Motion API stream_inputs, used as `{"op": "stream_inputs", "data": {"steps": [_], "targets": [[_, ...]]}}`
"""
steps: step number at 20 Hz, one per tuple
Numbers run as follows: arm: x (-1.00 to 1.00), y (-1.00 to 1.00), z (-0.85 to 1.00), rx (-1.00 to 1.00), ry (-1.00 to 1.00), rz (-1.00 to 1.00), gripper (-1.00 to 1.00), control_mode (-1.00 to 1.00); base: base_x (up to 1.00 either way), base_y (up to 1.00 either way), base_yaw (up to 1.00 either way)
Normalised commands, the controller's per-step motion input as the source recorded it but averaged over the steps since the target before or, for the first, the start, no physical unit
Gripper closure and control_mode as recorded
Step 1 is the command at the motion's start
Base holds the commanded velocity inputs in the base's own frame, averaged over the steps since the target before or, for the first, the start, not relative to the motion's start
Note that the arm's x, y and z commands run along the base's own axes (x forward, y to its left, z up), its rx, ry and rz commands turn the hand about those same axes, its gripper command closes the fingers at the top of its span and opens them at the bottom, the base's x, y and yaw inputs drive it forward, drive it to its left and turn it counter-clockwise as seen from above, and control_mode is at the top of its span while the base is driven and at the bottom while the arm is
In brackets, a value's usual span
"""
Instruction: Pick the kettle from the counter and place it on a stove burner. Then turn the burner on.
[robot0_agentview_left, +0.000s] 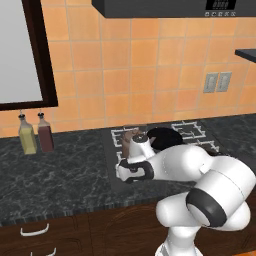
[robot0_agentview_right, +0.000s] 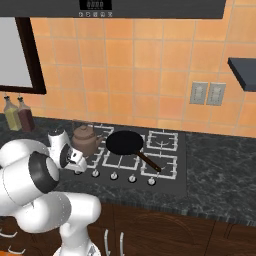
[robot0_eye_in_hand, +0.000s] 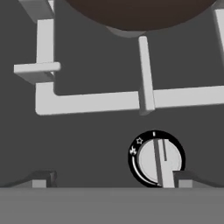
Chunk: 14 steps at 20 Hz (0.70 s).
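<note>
Kettle (robot0_agentview_right: 86, 140) sits on the front-left burner grate (robot0_eye_in_hand: 87, 99) of the stove (robot0_agentview_right: 180, 170), just beside the frying pan (robot0_agentview_right: 124, 143), off the counter (robot0_agentview_left: 55, 175); placement looks done, leaving the burner to light. Gripper (robot0_eye_in_hand: 111, 179) released, jaws spread wide, nothing between them, hovering low over the front-left knob (robot0_eye_in_hand: 156, 158), whose pointer bar stands near upright; one fingertip lies across its right edge. Judgement: the knob is small, rigid and smooth, so it will likely slip unless pinched squarely across the raised bar; jaws want centring first. The kettle is stiff and probably light; its arched handle would be the hold if a re-seat were needed. Count: one kettle, one pan, five knobs along the stove front, five burners, two bottles (robot0_agentview_left: 36, 134) by the wall.
</note>
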Motion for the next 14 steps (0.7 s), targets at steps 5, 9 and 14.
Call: {"op": "stream_inputs", "data": {"steps": [5, 9, 14], "targets": [[0.01, 0.00, 0.00, 0.00, -0.05, 0.08, -1.00, -1.00, 0.00, 0.00, 0.00], [0.00, 0.00, 0.00, 0.00, -0.07, 0.07, -1.00, -1.00, 0.00, 0.00, 0.00], [0.00, -0.10, 0.01, 0.00, -0.01, 0.01, -1.00, -1.00, 0.00, 0.00, 0.00]]}}
